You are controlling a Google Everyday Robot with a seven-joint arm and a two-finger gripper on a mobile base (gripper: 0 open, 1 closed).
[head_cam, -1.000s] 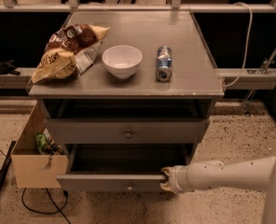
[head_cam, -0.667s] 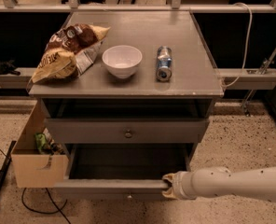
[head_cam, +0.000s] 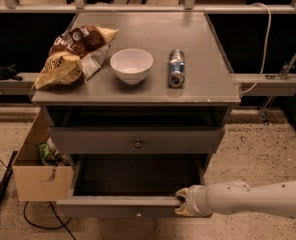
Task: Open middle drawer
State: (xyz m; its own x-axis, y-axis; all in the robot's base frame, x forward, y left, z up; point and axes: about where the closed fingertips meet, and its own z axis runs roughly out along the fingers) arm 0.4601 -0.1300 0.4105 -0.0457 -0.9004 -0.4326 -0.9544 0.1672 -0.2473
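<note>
Pulling middle drawer [head_cam: 113, 206] farther, gripper [head_cam: 184, 207] at front.

Your arm [head_cam: 258, 200] enters from the right edge, low in the view. It runs almost level toward the left and sits slightly higher at the right edge than at its far end. Its casing is white with small dark specks. It narrows at the wrist [head_cam: 202, 200], where a rounded pale collar shows. Your hand [head_cam: 184, 204] sits at the arm's left end, low in the view and a little right of centre, pointing left. Its tip shows a tan-yellow colour. The hand is seen from above and partly from behind.
</note>
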